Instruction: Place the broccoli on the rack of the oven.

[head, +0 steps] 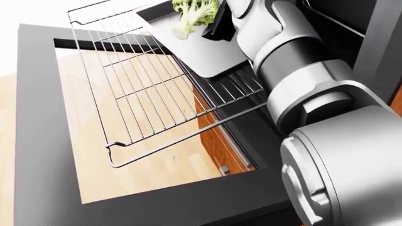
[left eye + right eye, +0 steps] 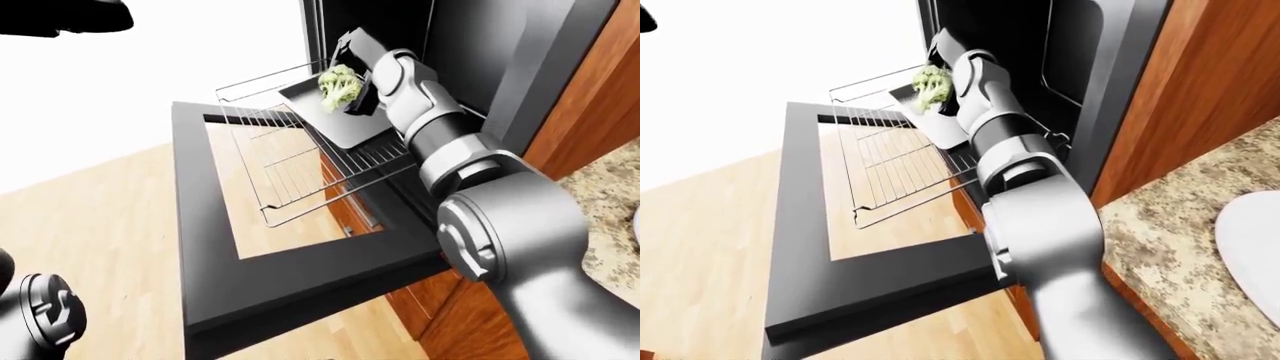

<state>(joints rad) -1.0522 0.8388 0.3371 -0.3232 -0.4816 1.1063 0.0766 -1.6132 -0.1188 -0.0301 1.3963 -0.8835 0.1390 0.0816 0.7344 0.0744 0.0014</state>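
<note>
Nearest me, my right arm fills the right side of the head view, smooth grey shells and rounded joints, reaching away toward the oven. Bottom left of the left-eye view I catch a dark knuckle that I take for my left hand (image 2: 45, 319), hanging low; I cannot tell how its fingers sit.

Next out, the oven door (image 2: 200, 247) lies dropped open, a matte dark frame around a glass pane with the pale wood floor showing through. Over it the wire rack (image 1: 135, 92) is pulled out, thin bright rods with a bent lip at the near end.

Further still, a flat grey tray (image 1: 201, 49) with rounded corners rests on the rack's far right part. The broccoli (image 1: 194, 12), knobbly green head, pale stalk, sits at my right hand (image 2: 352, 79) just over the tray's far end. The dark fingers look pressed against it, so I judge it gripped, though the contact is partly hidden.

The risks: let go here and it lands on the tray, not bare wire. It is lumpy, so it could roll off the edge onto the door glass. Dragging my wrist sideways could nudge the tray along the rods.
</note>
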